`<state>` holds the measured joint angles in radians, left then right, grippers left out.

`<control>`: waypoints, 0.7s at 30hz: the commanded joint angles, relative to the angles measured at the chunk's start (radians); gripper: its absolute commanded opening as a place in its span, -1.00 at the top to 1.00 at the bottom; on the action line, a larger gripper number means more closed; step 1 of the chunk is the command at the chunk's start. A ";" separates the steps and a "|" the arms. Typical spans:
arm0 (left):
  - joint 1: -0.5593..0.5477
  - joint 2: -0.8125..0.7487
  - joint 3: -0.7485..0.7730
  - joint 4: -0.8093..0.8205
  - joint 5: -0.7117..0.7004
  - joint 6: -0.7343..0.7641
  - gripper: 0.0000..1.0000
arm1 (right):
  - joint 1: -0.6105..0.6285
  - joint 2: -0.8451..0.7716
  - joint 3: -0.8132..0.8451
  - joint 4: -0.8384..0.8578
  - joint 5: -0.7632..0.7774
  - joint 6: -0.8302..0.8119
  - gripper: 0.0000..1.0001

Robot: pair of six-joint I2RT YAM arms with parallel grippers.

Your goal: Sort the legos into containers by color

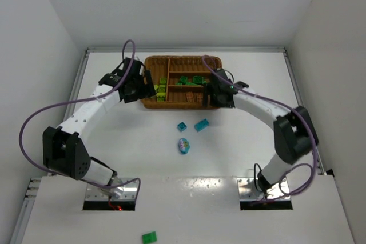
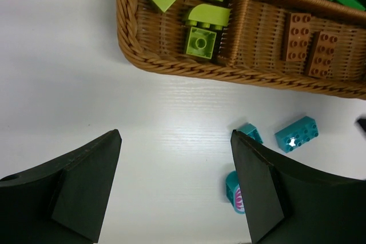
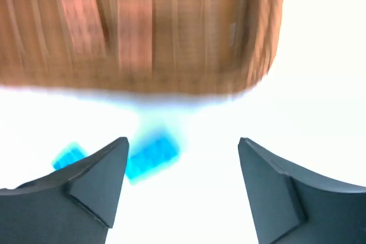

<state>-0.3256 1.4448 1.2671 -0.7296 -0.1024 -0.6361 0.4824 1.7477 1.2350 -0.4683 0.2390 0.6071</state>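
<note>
My left gripper and right gripper hang with jaws apart, nothing between them, above the white tabletop inside white walls. Toward the far edge, the wicker tray holds lime legos, dark green legos and brown legos in separate sections. Two teal bricks lie mid-table with bare surface around them.

One camera looks down from high up. Two wrist cameras sit close. All see the basket and blue bricks.
</note>
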 commanded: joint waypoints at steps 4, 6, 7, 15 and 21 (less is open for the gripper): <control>-0.023 -0.038 -0.043 0.029 -0.008 0.004 -0.68 | 0.114 -0.241 -0.344 0.077 -0.060 0.261 -0.68; -0.035 -0.038 -0.043 0.029 -0.008 0.004 -0.68 | 0.150 -0.241 -0.376 0.114 -0.069 0.370 -0.71; -0.035 -0.038 -0.043 0.029 -0.008 0.004 -0.68 | 0.159 -0.232 -0.376 0.123 -0.069 0.393 -0.73; -0.044 -0.057 -0.043 0.029 -0.028 -0.025 -0.68 | 0.194 -0.048 -0.266 0.142 -0.083 0.428 -0.73; -0.044 -0.057 -0.043 0.029 -0.037 -0.025 -0.68 | 0.205 0.055 -0.194 0.152 -0.060 0.419 -0.66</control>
<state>-0.3614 1.4246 1.2186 -0.7170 -0.1257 -0.6487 0.6765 1.7729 0.9737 -0.3565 0.1558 1.0061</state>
